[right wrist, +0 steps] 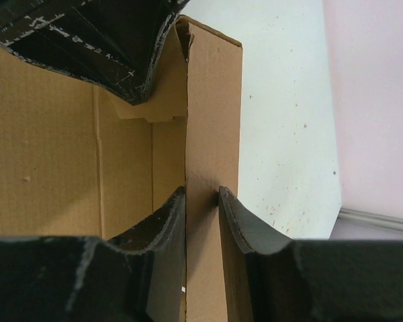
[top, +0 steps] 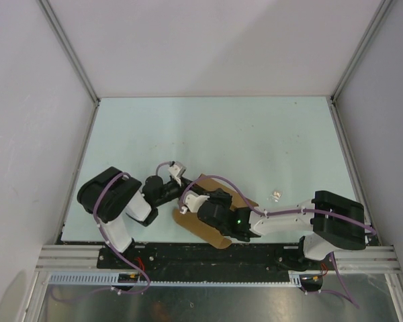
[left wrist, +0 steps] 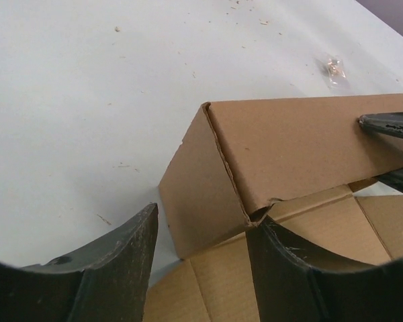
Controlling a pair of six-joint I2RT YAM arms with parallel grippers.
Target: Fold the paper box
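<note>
The paper box (top: 223, 186) is brown cardboard, partly folded, lying near the table's front edge with one long wall raised. My left gripper (top: 187, 196) is open. In the left wrist view it (left wrist: 201, 231) straddles the raised end flap (left wrist: 201, 194), with the right finger (left wrist: 289, 268) inside at the box corner. My right gripper (top: 209, 206) is shut on the upright long wall (right wrist: 211, 100), which its fingers (right wrist: 201, 196) pinch from both sides. The right fingertips (left wrist: 389, 124) show on that wall in the left wrist view.
A tiny clear plastic scrap (top: 275, 196) lies on the pale table to the right of the box, and also shows in the left wrist view (left wrist: 334, 67). White enclosure walls and metal frame posts (top: 342, 134) border the table.
</note>
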